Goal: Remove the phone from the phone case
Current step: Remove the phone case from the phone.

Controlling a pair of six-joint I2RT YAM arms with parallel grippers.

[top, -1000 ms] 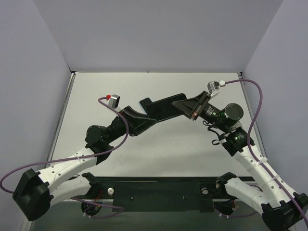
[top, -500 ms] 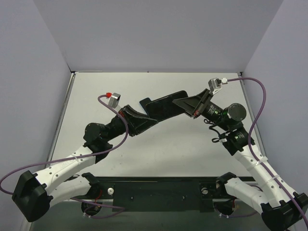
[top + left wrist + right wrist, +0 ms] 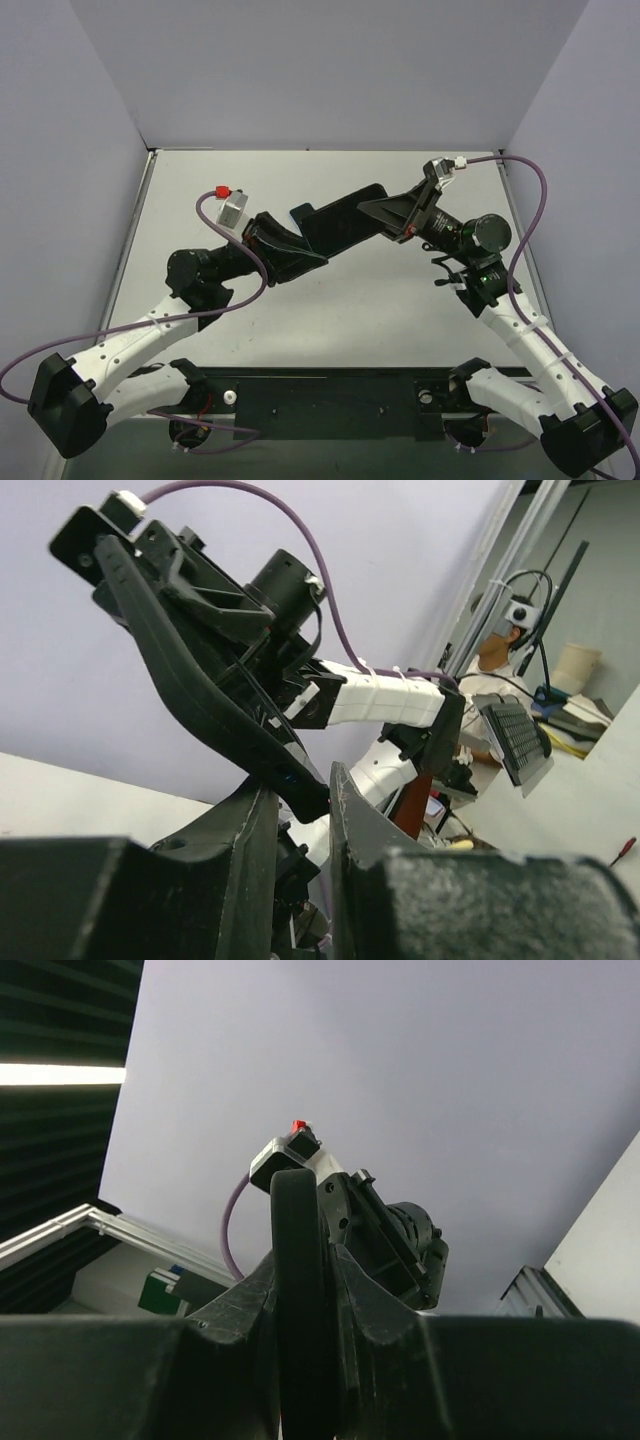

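Observation:
A black slab [image 3: 345, 218] hangs in the air above the table, tilted up to the right. I cannot tell phone from case. My left gripper [image 3: 298, 232] is shut on its lower left end, my right gripper [image 3: 388, 214] on its upper right end. In the left wrist view the slab [image 3: 190, 680] runs edge-on from upper left down between the tips of my left gripper [image 3: 300, 785]. In the right wrist view the slab [image 3: 298, 1210] stands edge-on, clamped in my right gripper [image 3: 302, 1260].
The pale grey table [image 3: 350, 300] lies below the arms, walled at the back and on both sides. Purple cables [image 3: 265, 270] loop off both wrists. A black rail [image 3: 330, 400] runs along the near edge.
My right gripper has kept hold of the slab; my left gripper has just closed on it. My left wrist has turned and risen a little. My right wrist has turned and moved slightly toward the back.

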